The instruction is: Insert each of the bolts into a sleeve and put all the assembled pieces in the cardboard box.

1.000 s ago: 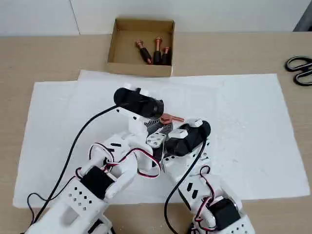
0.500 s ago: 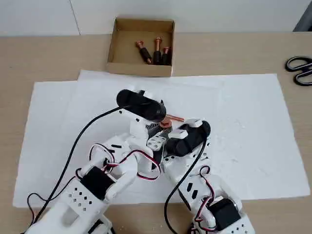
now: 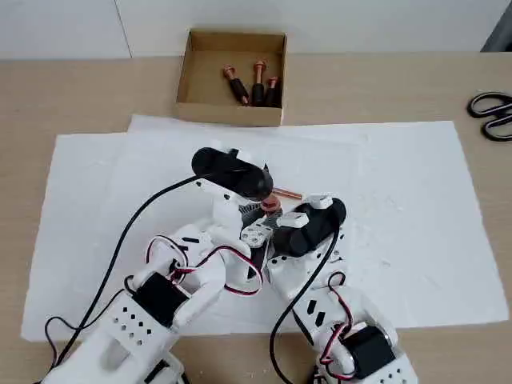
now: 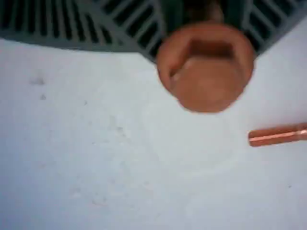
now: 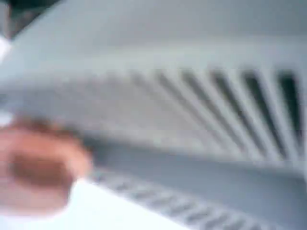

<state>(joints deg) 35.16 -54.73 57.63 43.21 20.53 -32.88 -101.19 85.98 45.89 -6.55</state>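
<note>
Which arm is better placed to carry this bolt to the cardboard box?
Left, probably: the left arm reaches farther toward the cardboard box than the right arm, and the bolt sits close up in the left wrist view.

scissors [image 3: 501, 118] cut off, bolt head [image 5: 38, 167] blurred
</note>
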